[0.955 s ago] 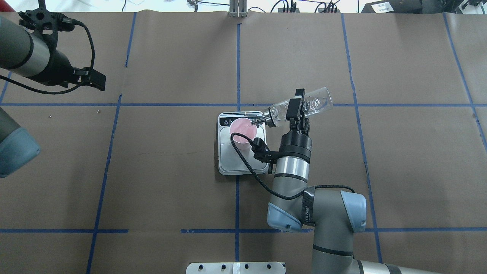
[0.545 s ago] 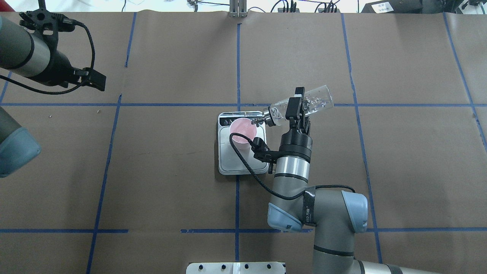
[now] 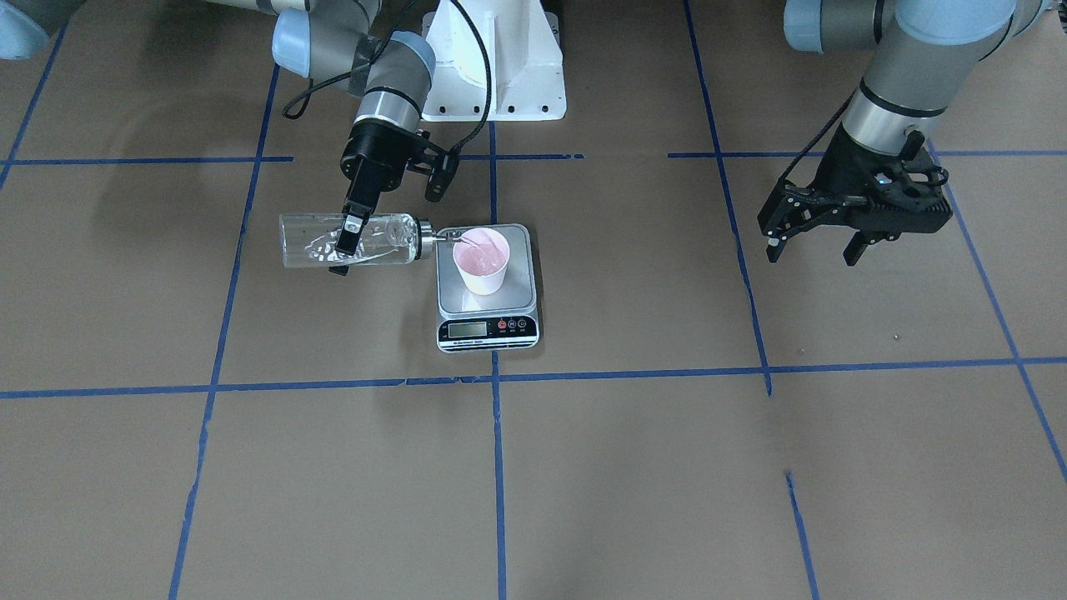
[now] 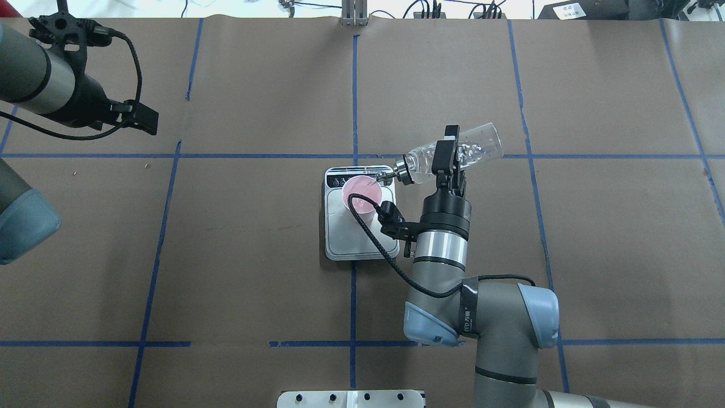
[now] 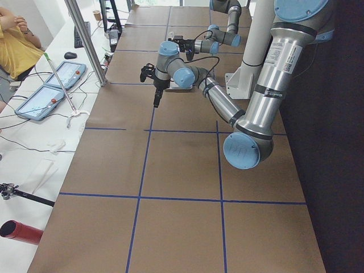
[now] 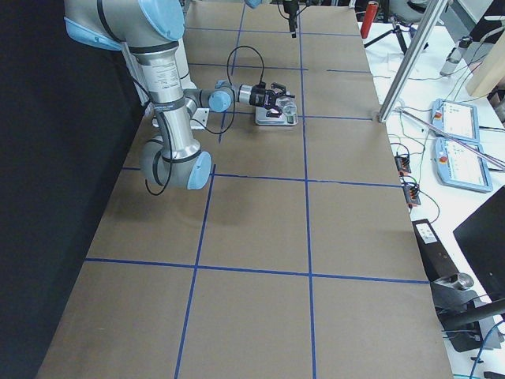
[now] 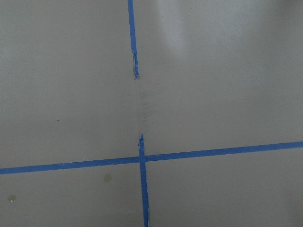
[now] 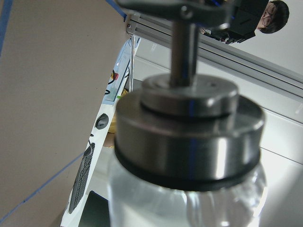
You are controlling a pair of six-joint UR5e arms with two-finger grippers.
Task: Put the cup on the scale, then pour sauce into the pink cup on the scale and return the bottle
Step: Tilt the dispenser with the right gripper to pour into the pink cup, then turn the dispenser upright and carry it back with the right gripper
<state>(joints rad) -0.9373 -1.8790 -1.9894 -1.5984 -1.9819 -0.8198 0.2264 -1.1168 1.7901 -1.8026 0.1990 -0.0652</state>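
- Right pincer (image 3: 346, 237): jaws clamped across the middle of the small clear glass cylindrical bottle (image 3: 304, 242). The bottle lies nearly level in the grip, base to one side of the pincer and shiny silver metal pour spout (image 3: 433, 237) to the other.
- Small pale pink tapered cup (image 3: 481, 260): upright, near this pincer on the spout side, on the small flat white kitchen scale (image 3: 523, 287). The spout tip reaches over its rim.
- Clear colourless sauce (image 3: 379, 250): barely shows in the glass; cannot tell whether a stream runs.
- Left pincer (image 3: 810, 248): fingers spread, empty, well apart from the scale.
- Judged step: pouring; cup placement done.
- Next move likely calls for righting the bottle without clipping the light cup, then setting it down away from the scale.
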